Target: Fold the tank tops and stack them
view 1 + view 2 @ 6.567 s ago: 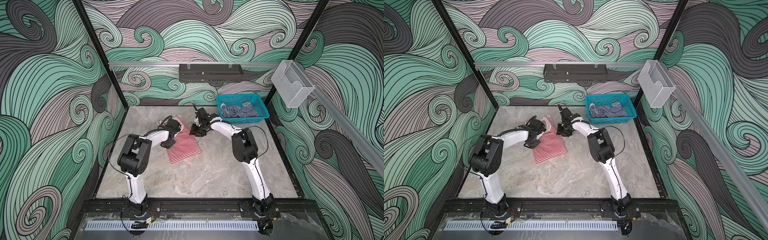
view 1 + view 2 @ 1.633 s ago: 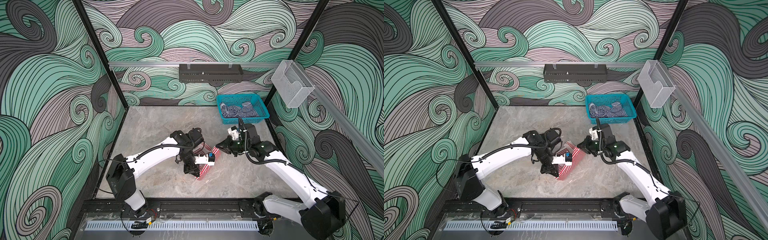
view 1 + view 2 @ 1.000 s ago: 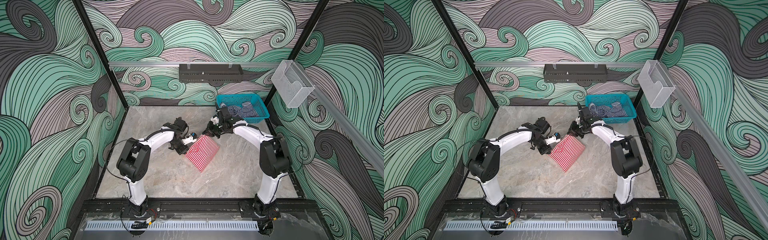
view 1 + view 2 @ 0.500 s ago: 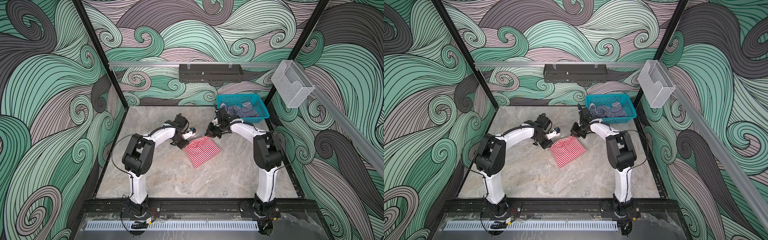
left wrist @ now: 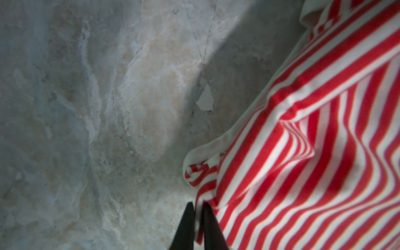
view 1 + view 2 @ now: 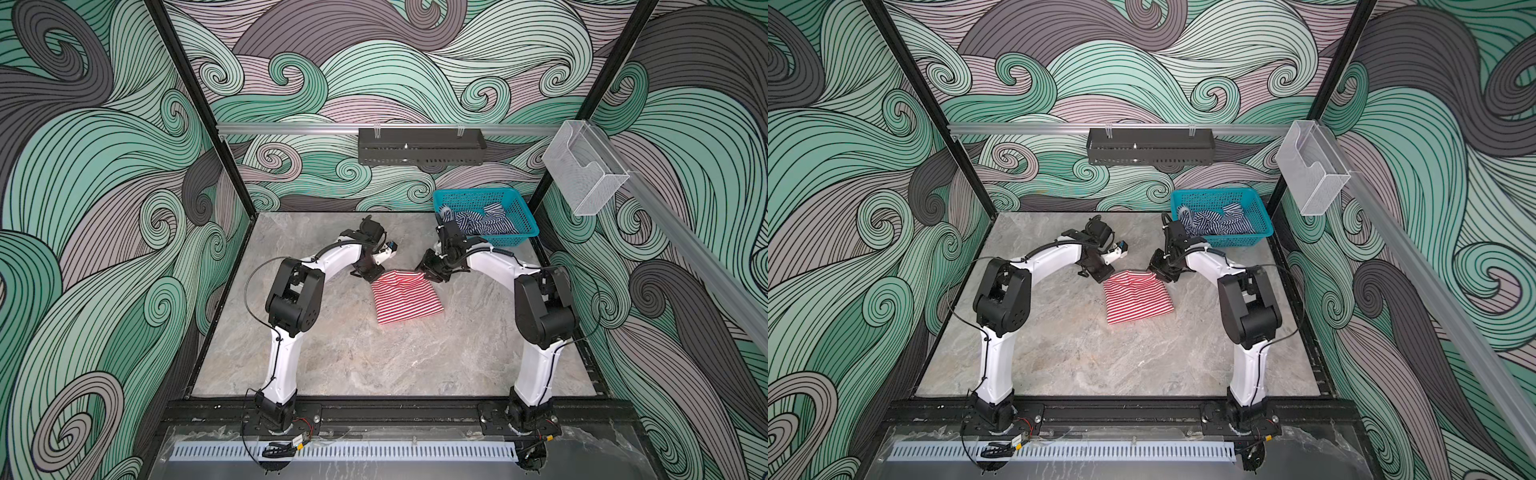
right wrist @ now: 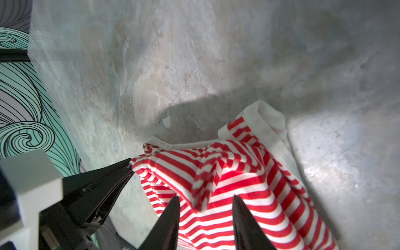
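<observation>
- Left wrist view: the left gripper [image 5: 198,205] has its jaws narrow, almost together, with a sliver of the red-and-white top [image 5: 313,162] in the slit. I cannot tell whether they pinch the cloth or merely flank it.
- Right wrist view: the right gripper [image 7: 206,200] has its jaws wide apart and holds nothing. A raised wrinkle of the striped cloth lies under the gap.
- In both top views the two grippers sit at the upper edge of the red-and-white top [image 6: 405,297], the left one at its upper left corner and the right one at its upper right corner.
- That top lies on the desk [image 6: 353,374] at the centre of the frame as a folded packet. Its lower edge is flat and neat; its upper edge is rumpled, with pale trim showing.
- Its stripes run across the frame, climbing slightly toward the right, so the packet sits a little turned. The rumpled trim end points to the top of the frame and the neat edge to the bottom.
- The sides look nearly equal, so the long axis is hard to call; if anything it runs left to right, along the stripes.
- The navy-and-white top [image 6: 478,222] lies in a loose heap in the basket [image 6: 525,239], upper right of centre.
- By my reckoning the job is about half done. One top is folded, though its upper end may want smoothing. The navy one has yet to be taken out, folded and laid on the red one.
</observation>
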Controlling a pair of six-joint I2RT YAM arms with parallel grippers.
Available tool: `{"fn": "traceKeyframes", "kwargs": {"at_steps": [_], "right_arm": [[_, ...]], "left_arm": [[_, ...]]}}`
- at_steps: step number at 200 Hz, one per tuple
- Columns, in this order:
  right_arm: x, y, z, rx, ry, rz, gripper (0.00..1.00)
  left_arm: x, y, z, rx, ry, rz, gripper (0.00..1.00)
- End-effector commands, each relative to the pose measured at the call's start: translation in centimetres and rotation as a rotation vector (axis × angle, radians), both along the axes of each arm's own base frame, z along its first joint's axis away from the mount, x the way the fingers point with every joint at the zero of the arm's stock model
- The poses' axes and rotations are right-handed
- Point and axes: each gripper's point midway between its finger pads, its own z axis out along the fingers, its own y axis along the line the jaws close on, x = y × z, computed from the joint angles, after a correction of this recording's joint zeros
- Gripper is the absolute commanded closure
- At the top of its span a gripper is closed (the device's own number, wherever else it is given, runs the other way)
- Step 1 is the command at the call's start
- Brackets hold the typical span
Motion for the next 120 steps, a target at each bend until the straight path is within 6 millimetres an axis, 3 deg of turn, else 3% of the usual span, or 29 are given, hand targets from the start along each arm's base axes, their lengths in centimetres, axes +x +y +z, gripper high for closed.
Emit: {"fn": "traceKeyframes", "kwargs": {"at_steps": [1,34,44,68,81,100,120], "right_arm": [[1.0,-0.2,2.9,0.006,-0.118,-0.035,0.53],[-0.5,2.2,2.6,-0.037,-0.123,0.072,0.59],[-0.8,3.4,2.2,-0.038,-0.120,0.120,0.66],[-0.9,5.2,0.7,-0.039,-0.094,0.171,0.86],[-0.5,5.4,0.0,-0.043,-0.090,0.174,0.92],[0.6,5.4,-1.0,-0.067,-0.089,0.169,0.93],[1.6,3.5,-2.4,-0.142,-0.076,0.127,0.94]], "left_arm": [[1.2,1.1,0.7,0.037,-0.042,0.043,0.85],[1.5,2.2,2.6,0.054,-0.122,0.096,0.76],[1.0,2.3,3.1,0.046,-0.137,0.098,0.71],[-1.5,1.7,4.1,-0.012,-0.097,0.063,0.70],[-3.2,1.2,4.2,-0.037,-0.052,0.037,0.69],[-5.6,0.3,3.6,-0.067,0.005,-0.007,0.69],[-7.9,-0.7,2.6,-0.074,0.046,-0.059,0.69]]}}
